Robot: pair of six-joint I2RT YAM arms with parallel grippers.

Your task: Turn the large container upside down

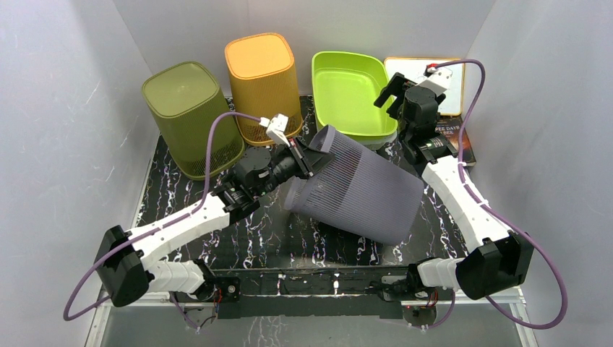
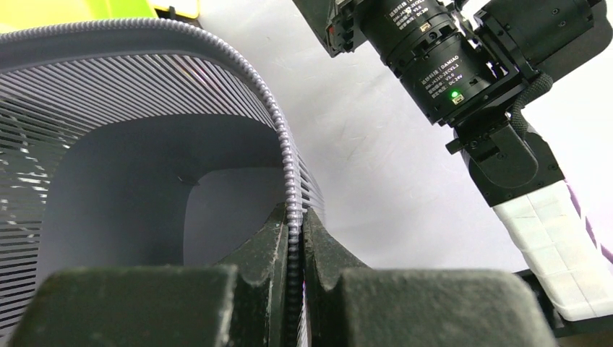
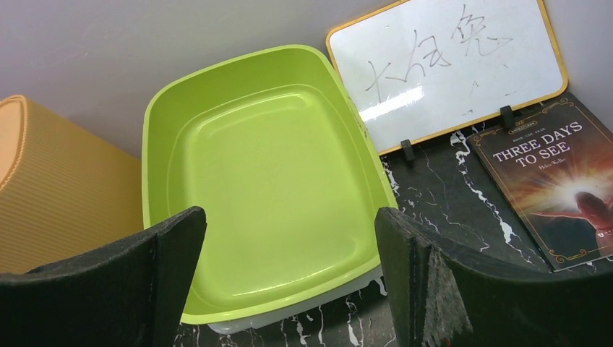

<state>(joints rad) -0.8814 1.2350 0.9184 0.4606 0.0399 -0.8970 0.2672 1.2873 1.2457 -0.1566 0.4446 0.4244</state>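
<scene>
The large grey container [image 1: 361, 191] lies tipped on its side on the table [image 1: 275, 242], mouth toward the left gripper [image 1: 312, 155], whose jaws pinch its rim. The flip looks half done; next the rim needs swinging over and down. The right gripper [image 1: 390, 90] hangs open above the green tray [image 1: 315, 79]

Black marble-patterned table [image 1: 253, 231]. Back row, left to right: olive-green bin [image 1: 189, 119], inverted; orange ribbed bin [image 1: 262, 83], inverted, just beside it; lime-green basin [image 1: 350, 90], tilted up with its inside facing forward; small whiteboard [image 3: 441, 69], standing on clips. Book "Three Days to See" [image 3: 553, 188] lies flat, right rear. Grey slatted container [image 1: 361, 191] at centre, tipped over, lower side on the tabletop.
</scene>
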